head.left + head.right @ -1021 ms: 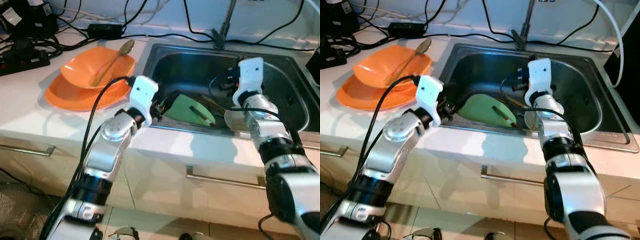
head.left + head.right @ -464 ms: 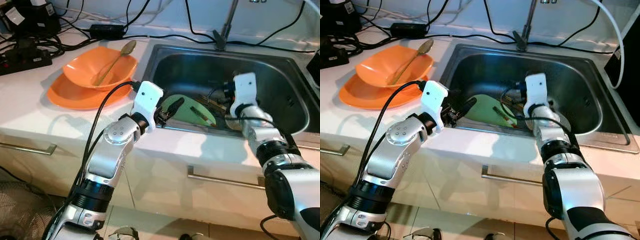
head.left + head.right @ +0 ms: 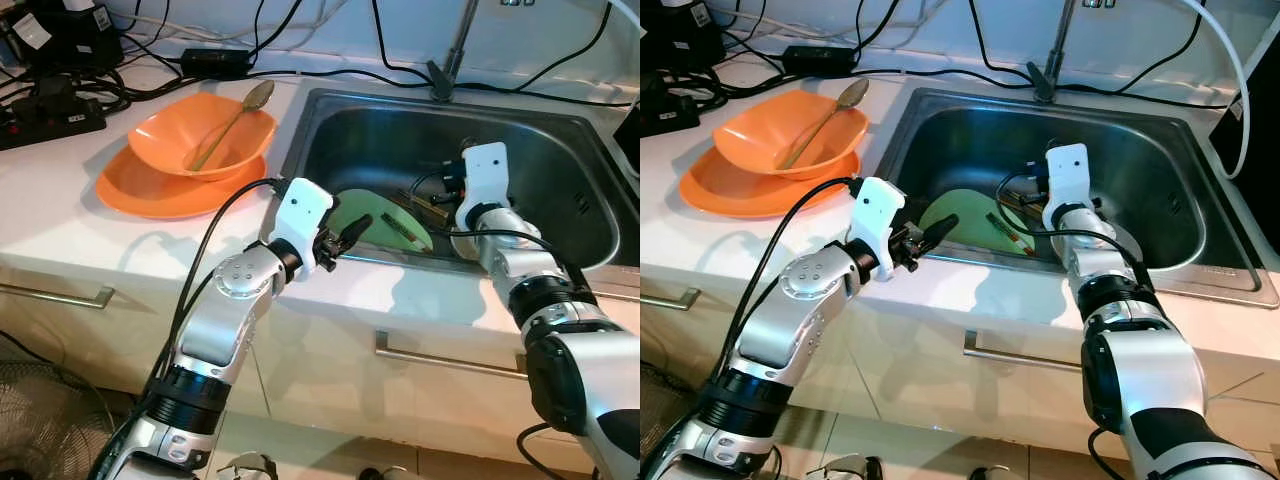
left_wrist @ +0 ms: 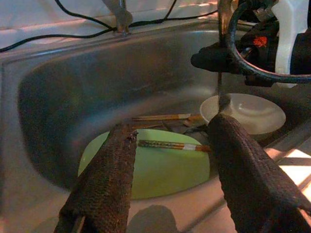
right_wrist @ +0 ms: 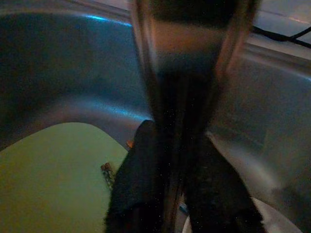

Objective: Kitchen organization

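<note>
Lying in the stainless steel sink (image 3: 560,120), we see one pale green round plate (image 3: 385,220) tilted against the near wall, its surface smooth and matte. Across it rest thin wooden chopsticks (image 4: 167,144) with a patterned, reddish band; a second pair lies just behind the plate, so we count two lots, though the exact number of sticks is hard to tell. Beside the green plate, toward the right, sits one small white shallow dish (image 4: 245,112).

Our left gripper (image 3: 345,238) hovers at the sink's near rim, just before the green plate, its two black fingers (image 4: 109,174) spread wide and holding nothing. Our right gripper (image 5: 177,194) reaches down into the sink above the white dish, and its fingers are closed together; something thin and blurred stands between them, but we cannot tell what it is.

On the white surface (image 3: 60,210) to the left of the sink we count one orange bowl (image 3: 200,135) stacked on one orange plate (image 3: 150,190), with one long metal spoon (image 3: 232,118) resting in the bowl. Black cables (image 3: 150,65) run along the back.
</note>
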`<state>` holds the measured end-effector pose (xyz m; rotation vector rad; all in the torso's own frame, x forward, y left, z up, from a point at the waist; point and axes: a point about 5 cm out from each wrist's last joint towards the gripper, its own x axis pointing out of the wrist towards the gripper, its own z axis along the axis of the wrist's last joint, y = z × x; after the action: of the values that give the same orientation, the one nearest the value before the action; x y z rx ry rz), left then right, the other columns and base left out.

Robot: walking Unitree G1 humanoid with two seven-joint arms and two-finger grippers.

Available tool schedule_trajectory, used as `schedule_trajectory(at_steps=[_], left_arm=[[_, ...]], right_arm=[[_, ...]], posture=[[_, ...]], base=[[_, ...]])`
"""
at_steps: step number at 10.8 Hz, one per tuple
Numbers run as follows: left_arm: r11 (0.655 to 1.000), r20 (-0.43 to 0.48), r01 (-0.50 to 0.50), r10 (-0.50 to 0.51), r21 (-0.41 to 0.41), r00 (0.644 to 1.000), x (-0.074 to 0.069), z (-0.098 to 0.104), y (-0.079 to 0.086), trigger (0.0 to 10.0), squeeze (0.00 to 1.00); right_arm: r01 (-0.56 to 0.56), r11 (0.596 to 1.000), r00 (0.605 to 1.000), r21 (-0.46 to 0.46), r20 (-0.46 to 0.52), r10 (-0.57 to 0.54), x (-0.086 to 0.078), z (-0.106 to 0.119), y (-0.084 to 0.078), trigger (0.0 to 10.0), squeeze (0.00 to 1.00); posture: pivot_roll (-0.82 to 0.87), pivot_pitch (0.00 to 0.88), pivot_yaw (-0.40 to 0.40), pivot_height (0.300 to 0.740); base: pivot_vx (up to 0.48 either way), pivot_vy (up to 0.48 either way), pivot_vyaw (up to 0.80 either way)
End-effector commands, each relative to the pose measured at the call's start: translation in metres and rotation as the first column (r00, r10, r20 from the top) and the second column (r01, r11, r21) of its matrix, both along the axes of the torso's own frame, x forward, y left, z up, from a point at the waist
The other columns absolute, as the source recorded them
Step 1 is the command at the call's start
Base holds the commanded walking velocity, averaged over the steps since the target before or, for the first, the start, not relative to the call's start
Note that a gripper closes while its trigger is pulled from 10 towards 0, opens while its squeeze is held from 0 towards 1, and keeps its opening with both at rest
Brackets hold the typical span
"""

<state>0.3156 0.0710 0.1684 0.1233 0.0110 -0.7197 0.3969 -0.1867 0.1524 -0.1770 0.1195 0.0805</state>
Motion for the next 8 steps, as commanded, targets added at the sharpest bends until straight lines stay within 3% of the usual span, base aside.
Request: schedule_trajectory(at_steps=[1, 2, 3, 4, 5, 7, 8], left_arm=[[1.0, -0.004, 0.008, -0.008, 0.0, 1.0, -0.001, 0.001, -0.001, 10.0, 0.0], [1.0, -0.006, 0.007, -0.007, 0.002, 1.0, -0.002, 0.001, -0.001, 10.0, 0.0], [1.0, -0.008, 0.005, -0.005, 0.004, 1.0, -0.002, 0.001, -0.001, 10.0, 0.0], [1.0, -0.009, 0.004, -0.004, 0.005, 1.0, -0.002, 0.001, -0.001, 10.0, 0.0], [1.0, -0.007, 0.001, -0.001, 0.005, 1.0, -0.001, 0.002, 0.0, 10.0, 0.0], [0.997, 0.081, -0.071, 0.072, -0.017, 0.994, 0.005, 0.013, 0.005, 10.0, 0.0], [0.995, 0.102, -0.093, 0.096, -0.034, 0.99, 0.008, 0.017, 0.007, 10.0, 0.0]], right_arm=[[0.002, 1.0, 1.0, -0.005, -0.003, -0.002, 0.001, 0.001, 0.0, 10.0, 1.0], [0.003, 1.0, 1.0, -0.007, -0.005, -0.003, 0.001, 0.001, 0.0, 10.0, 1.0], [0.0, 1.0, 1.0, -0.01, -0.005, 0.0, 0.001, 0.001, 0.001, 10.0, 0.64], [0.004, 1.0, 1.0, -0.015, 0.008, -0.004, 0.001, 0.003, 0.002, 10.0, 0.0], [0.007, 1.0, 1.0, -0.022, 0.029, -0.006, 0.002, 0.006, 0.002, 10.0, 0.0], [-0.004, 1.0, 0.965, -0.004, 0.261, 0.005, 0.008, 0.047, 0.007, 10.0, 0.0], [-0.014, 1.0, 0.944, 0.017, 0.329, 0.008, 0.008, 0.058, 0.009, 10.0, 0.0]], posture=[[0.07, 0.062, -0.06, 0.74], [0.07, 0.069, -0.061, 0.74], [0.07, 0.073, -0.061, 0.74], [0.07, 0.073, -0.061, 0.74], [0.07, 0.076, -0.059, 0.74], [0.06, 0.084, -0.053, 0.74], [0.06, 0.084, -0.052, 0.74]], base=[[0.0, 0.0, 0.0], [0.0, 0.0, 0.0], [0.0, 0.0, 0.0], [0.0, 0.0, 0.0], [0.0, 0.0, 0.0], [0.0, 0.0, 0.0], [0.0, 0.0, 0.0]])
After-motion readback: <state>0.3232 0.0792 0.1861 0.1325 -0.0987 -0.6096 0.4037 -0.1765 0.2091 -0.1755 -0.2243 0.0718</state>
